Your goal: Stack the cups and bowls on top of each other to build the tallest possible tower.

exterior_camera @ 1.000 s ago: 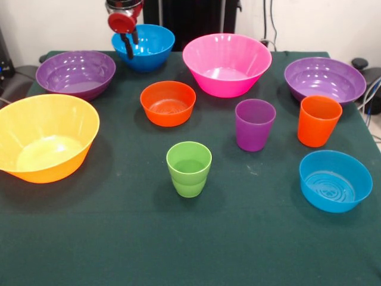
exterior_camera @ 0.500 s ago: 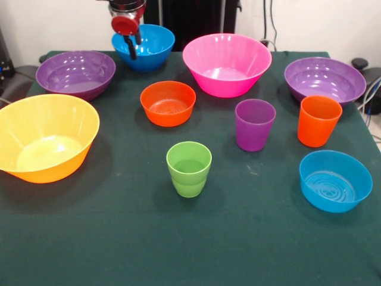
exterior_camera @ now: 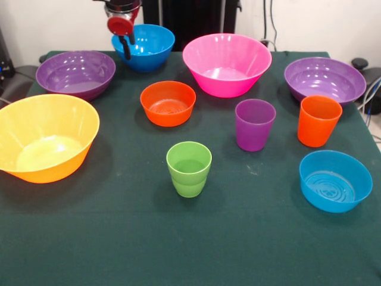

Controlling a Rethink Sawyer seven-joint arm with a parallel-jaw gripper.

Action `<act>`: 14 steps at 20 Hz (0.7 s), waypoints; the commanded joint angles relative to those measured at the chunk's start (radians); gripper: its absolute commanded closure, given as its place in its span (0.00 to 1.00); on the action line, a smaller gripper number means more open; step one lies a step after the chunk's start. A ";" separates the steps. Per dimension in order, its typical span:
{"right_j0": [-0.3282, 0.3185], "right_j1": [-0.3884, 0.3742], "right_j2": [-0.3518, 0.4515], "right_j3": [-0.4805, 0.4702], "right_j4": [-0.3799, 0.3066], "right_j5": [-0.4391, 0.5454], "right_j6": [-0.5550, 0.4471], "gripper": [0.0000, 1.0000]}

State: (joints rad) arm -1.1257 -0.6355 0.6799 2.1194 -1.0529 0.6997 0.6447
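No tower is built yet: on the desk [exterior_camera: 250,238], the yellow-orange bowl [exterior_camera: 44,137] is seen at 9 o'clock, the pink bowl [exterior_camera: 227,64] at 12, purple bowls at 10 [exterior_camera: 75,72] and 2 [exterior_camera: 324,78]. The medium blue bowl [exterior_camera: 146,46], small orange bowl [exterior_camera: 168,102] and shallow blue bowl [exterior_camera: 335,180] are separate; purple cup [exterior_camera: 255,124] and orange cup [exterior_camera: 318,120] stand upright toward 3. The gripper [exterior_camera: 125,44] is held at 11 over the medium blue bowl's rim, fingers empty, their spread not resolvable; the green cup [exterior_camera: 189,168], the likely base, lies toward 5 o'clock from it, axis vertical.

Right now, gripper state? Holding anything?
Gripper: open or shut cannot be told from the front view. It hangs in front of the medium blue glossy plastic bowl at the table's far side, with nothing visibly held.
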 commanded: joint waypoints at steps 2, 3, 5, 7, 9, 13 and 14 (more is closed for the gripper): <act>0.060 0.098 -0.046 -0.086 -0.108 -0.087 0.045 0.00; 0.063 0.100 -0.047 -0.088 -0.113 -0.089 0.049 0.00; 0.066 0.101 -0.046 -0.087 -0.121 -0.099 0.056 0.00; 0.060 0.102 -0.040 -0.085 -0.113 -0.108 0.055 0.00; 0.062 0.103 -0.040 -0.086 -0.112 -0.111 0.060 0.00; 0.064 0.113 -0.044 -0.085 -0.103 -0.130 0.074 0.00; 0.065 0.115 -0.047 -0.086 -0.103 -0.132 0.073 0.00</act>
State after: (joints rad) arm -1.1156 -0.5633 0.6638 2.1139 -1.0830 0.6391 0.6447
